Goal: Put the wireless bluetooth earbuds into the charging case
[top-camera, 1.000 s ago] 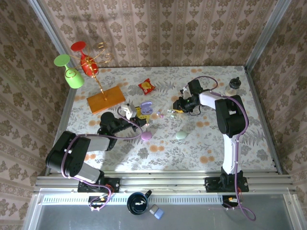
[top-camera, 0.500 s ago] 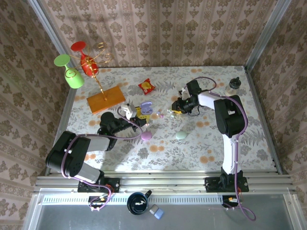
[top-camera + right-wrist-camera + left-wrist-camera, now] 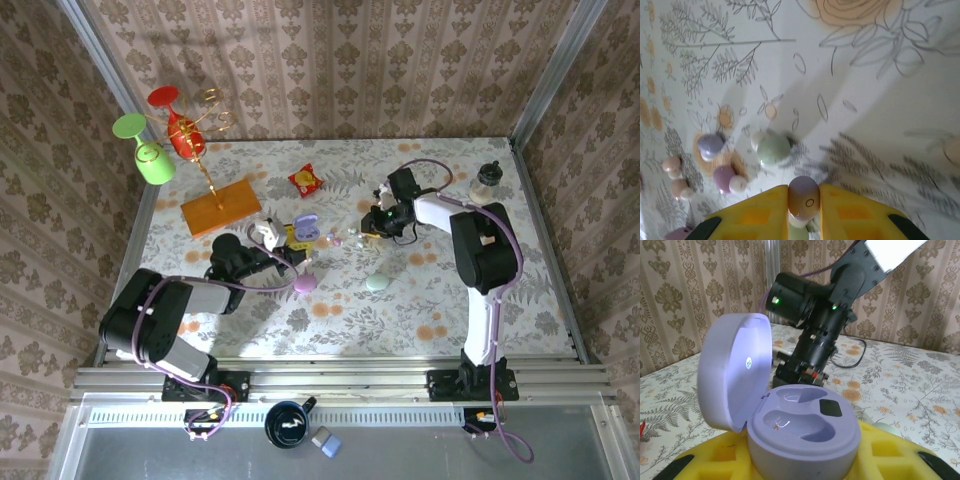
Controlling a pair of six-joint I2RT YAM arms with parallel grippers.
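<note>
Top external, surface and room: what do you list? (desk)

Item one, I log the counter [image 3: 330, 310], with a floral-printed top. It is closed in by patterned wallpaper walls [image 3: 330, 60]. Item two, a wooden-based rack [image 3: 220, 208] at far left, carrying coloured glasses [image 3: 165, 98]. Item three, a red-and-yellow packet [image 3: 305, 180] toward the back. Item four, a small bottle [image 3: 487, 178] at far right. Item five, a shut lilac pebble case [image 3: 305, 284] and a mint pebble case [image 3: 377, 283], both toward the near edge. (me)

And the task's pieces, and the grip? (desk)

On my right wrist view, the right fingers [image 3: 855, 212] are closed on one lilac earbud [image 3: 803, 197], pinched between the yellow pads. I cannot tell whether it touches the counter. The loose earbuds [image 3: 772, 149] lie on the counter just beyond the fingertips. The green one is nearest, with lilac and pink ones to its left.

On my left wrist view, the left fingers [image 3: 885, 452] grip the charging case [image 3: 805, 432]. Its lid stands open at the left and its wells face up. From above, the loose earbuds lie between that case and my right fingers. (me)
</note>
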